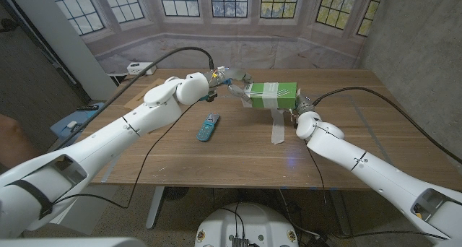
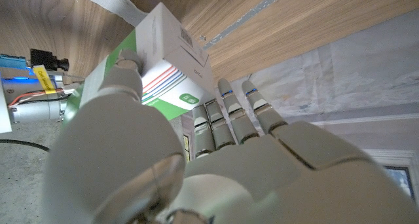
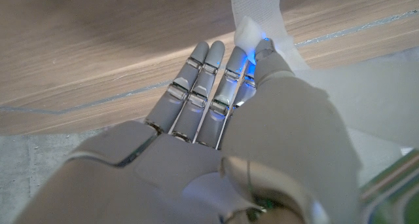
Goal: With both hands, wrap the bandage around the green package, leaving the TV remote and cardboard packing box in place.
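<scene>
green package [image 1: 273, 94] sits up off the table at about 1 o'clock from table centre, already banded with turns of white bandage [image 1: 277, 128], whose loose tail hangs down to the wood at 6 o'clock of the package. left hand [image 1: 229, 81] grips the package's 9 o'clock end; in the left wrist view its thumb presses the box face and its fingers [image 2: 222, 122] reach along the side, so the package is grasped. right hand [image 1: 297, 111] is at the 3 o'clock end; in the right wrist view its thumb and a fingertip pinch the bandage strip, the other fingers [image 3: 196, 86] lying straight. tv remote [image 1: 208, 126] lies at 8 o'clock of the package, well apart. cardboard packing box: cannot pick it out with confidence. risks, as judgement: the pinch looks light, so tension could pull the strip free; slack in the tail could let the wraps loosen; the one-ended left grip could let the package twist or drop; a sweeping tail or left forearm could nudge the remote.
</scene>
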